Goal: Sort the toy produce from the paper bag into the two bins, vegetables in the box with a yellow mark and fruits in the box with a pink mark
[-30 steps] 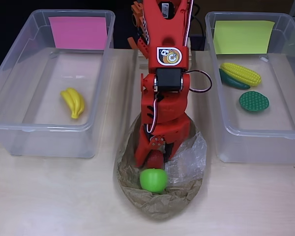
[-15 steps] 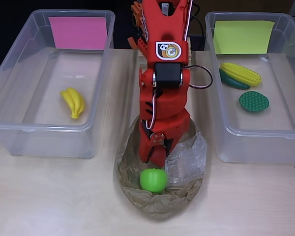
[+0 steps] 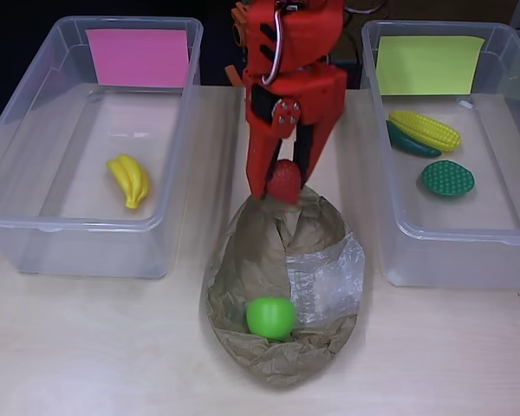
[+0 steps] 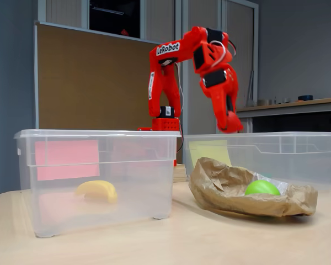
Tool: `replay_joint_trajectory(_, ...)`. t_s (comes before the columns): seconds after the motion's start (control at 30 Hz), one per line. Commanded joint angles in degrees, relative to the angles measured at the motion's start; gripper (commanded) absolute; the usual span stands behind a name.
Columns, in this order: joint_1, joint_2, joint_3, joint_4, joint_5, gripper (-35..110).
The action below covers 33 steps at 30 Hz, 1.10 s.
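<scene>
The red arm is raised above the paper bag (image 3: 282,286), its claw (image 3: 282,178) pointing down and clamped on a small red toy fruit (image 3: 285,181), which hangs in the air over the bag's far end in the overhead view. In the fixed view the claw's tips hang at about the height of the bins' rims, clear of the bag (image 4: 231,187); the red piece cannot be made out against the red fingers there.

The bag lies crumpled and open on the worktop (image 3: 95,347) between the two bins. One green round toy, apple-like (image 3: 271,317), sits inside it near the front; in the fixed view the same piece (image 4: 262,187) shows above the bag's folded edge. A patch of clear plastic film (image 3: 325,273) lines the bag's right side in the overhead view.

The bin with the pink mark (image 3: 137,57) is at the left of the overhead view and holds one yellow banana (image 3: 129,179), lying on its floor. The bin with the yellow mark (image 3: 429,65) is at the right and holds a corn cob (image 3: 425,130), a dark green long vegetable (image 3: 409,142) touching the cob's near side, and a flat green bumpy piece (image 3: 447,178) just in front of them.
</scene>
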Motion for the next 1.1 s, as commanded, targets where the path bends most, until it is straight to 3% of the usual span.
replay_joint_trajectory(0.0, 6.06, 8.61, 3.78, 1.05, -2.2, 13)
replay_joint_trajectory(0.7, 53.7, 13.71, 4.04, 13.62, -17.58, 14)
replay_joint_trajectory(1.07, 62.23, 13.27, 15.12, 7.03, -14.06, 31)
